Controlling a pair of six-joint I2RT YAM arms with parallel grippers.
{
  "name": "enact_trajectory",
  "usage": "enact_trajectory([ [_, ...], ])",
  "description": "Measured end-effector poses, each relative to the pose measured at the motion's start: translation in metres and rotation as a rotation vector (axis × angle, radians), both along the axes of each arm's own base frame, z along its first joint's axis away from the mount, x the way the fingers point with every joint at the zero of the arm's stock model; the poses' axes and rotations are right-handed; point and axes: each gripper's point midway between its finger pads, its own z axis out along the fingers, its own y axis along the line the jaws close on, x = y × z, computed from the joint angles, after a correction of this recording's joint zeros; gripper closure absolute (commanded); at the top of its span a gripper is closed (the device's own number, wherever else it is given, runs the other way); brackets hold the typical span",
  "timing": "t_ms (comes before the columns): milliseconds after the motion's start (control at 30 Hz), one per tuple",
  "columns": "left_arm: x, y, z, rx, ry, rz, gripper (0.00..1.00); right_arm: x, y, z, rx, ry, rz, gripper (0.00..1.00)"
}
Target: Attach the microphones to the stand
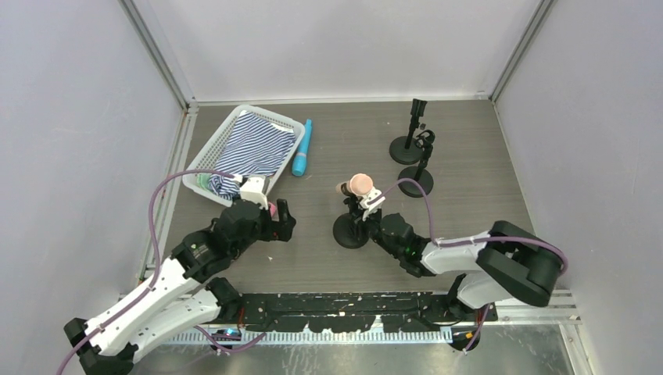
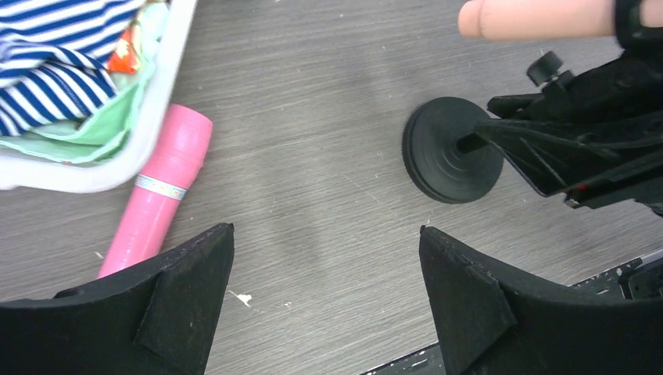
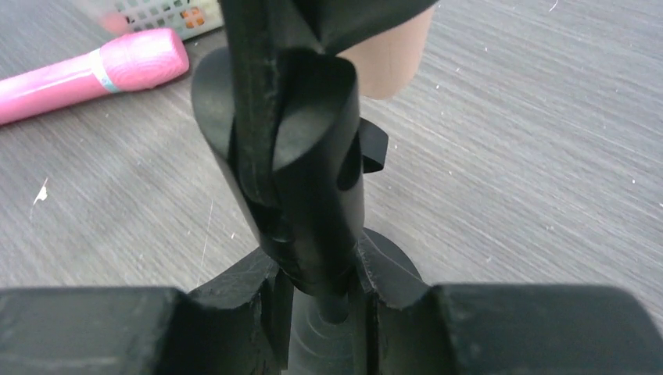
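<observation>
Microphones 3: peach microphone [image 1: 360, 184] clipped in near stand [image 1: 350, 232] mid-surface; blue microphone [image 1: 302, 148] beside basket [image 1: 205, 158], far-left; pink microphone [image 2: 160, 187] at basket's near edge | stands 3: back stand [image 1: 406, 149], front stand [image 1: 416, 181] far-right | left pincer [image 2: 324, 234] spread, beside pink microphone | right pincer [image 3: 320, 285] pinching near stand's post
</observation>
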Motion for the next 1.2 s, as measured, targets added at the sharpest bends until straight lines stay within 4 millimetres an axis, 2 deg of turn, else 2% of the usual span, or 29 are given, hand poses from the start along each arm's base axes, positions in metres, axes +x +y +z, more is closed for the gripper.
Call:
enact_trajectory([
  [67,0.000,0.005,0.011,0.016,-0.016,0.004,0.11,0.007,0.005,0.000,0.006,-0.018,-0.014,0.99],
  [167,0.000,0.015,0.025,0.043,-0.047,0.016,0.11,0.020,0.014,0.001,0.010,-0.050,-0.038,0.99],
  [333,-0.003,0.032,0.026,0.106,-0.067,0.037,0.11,0.057,0.029,0.003,0.013,-0.107,-0.096,0.99],
  [433,-0.004,0.040,0.028,0.122,-0.080,0.058,0.11,0.096,0.031,0.005,0.017,-0.119,-0.147,0.99],
  [700,-0.004,0.049,0.028,0.142,-0.089,0.089,0.11,0.236,0.018,0.010,0.017,-0.110,-0.285,0.99],
  [833,-0.004,0.050,0.027,0.147,-0.088,0.093,0.10,0.283,0.021,0.011,0.022,-0.097,-0.297,0.99],
  [933,-0.004,0.050,0.027,0.151,-0.087,0.095,0.10,0.312,0.028,0.012,0.026,-0.091,-0.285,0.98],
  [1000,-0.003,0.051,0.027,0.152,-0.088,0.098,0.10,0.323,0.031,0.012,0.024,-0.090,-0.280,0.95],
  [1033,-0.003,0.051,0.027,0.152,-0.088,0.099,0.10,0.328,0.034,0.012,0.024,-0.090,-0.272,0.90],
  [1133,-0.003,0.051,0.027,0.153,-0.089,0.101,0.10,0.337,0.042,0.012,0.019,-0.091,-0.250,0.63],
  [1200,-0.003,0.051,0.027,0.153,-0.089,0.101,0.10,0.337,0.044,0.012,0.017,-0.087,-0.242,0.54],
])
